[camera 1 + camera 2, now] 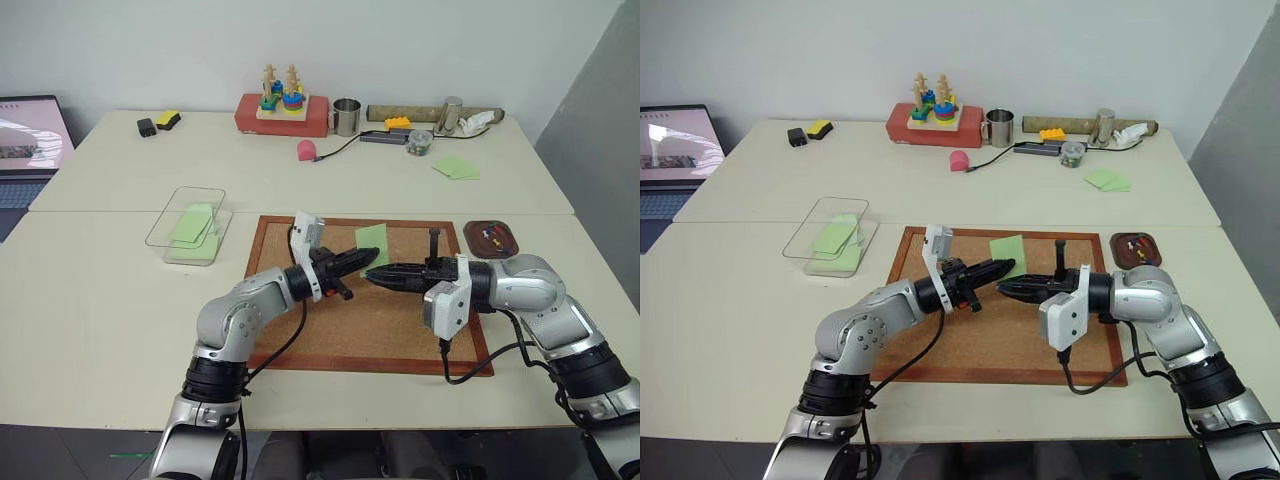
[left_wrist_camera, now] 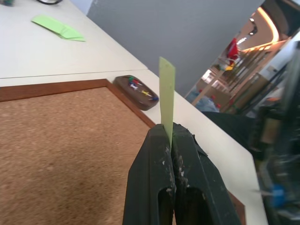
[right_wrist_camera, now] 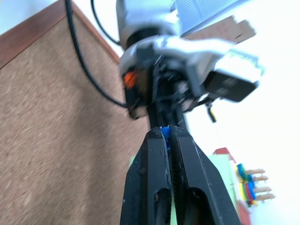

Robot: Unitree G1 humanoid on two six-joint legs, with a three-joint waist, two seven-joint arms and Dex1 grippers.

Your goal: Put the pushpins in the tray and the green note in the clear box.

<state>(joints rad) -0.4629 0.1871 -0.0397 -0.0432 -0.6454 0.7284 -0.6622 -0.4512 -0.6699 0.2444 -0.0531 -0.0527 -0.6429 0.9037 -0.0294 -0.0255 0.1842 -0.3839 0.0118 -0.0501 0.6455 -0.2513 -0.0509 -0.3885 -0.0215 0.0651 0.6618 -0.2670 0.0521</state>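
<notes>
Nearest you, your two black-fingered grippers met tip to tip over the big wood-framed corkboard (image 1: 330,330). Your left gripper (image 1: 374,256) pointed level toward your right, its fingers pressed together on the lower edge of the light green square paper note (image 2: 167,96). In the left wrist view the note stood on edge, rising straight out from between the fingertips. From the head views the note sat at the far tip of that gripper, above the cork near the board's back edge.

Your right gripper (image 1: 1002,288) pointed toward your left, fingers closed on a tiny blue-headed pushpin (image 3: 165,132), a speck of blue wedged between the tips in the right wrist view. Its tips lay just beside the left gripper's tips, below the note.

The small dark reddish-brown wooden tray (image 1: 491,238) sat just off the corkboard's far right corner, with several coloured pushpins already inside. The shallow clear plastic box (image 1: 196,250) lay well apart to the board's left, open, with green paper showing inside. An overlapping pair of green notes (image 1: 457,168) lay on the far table.
</notes>
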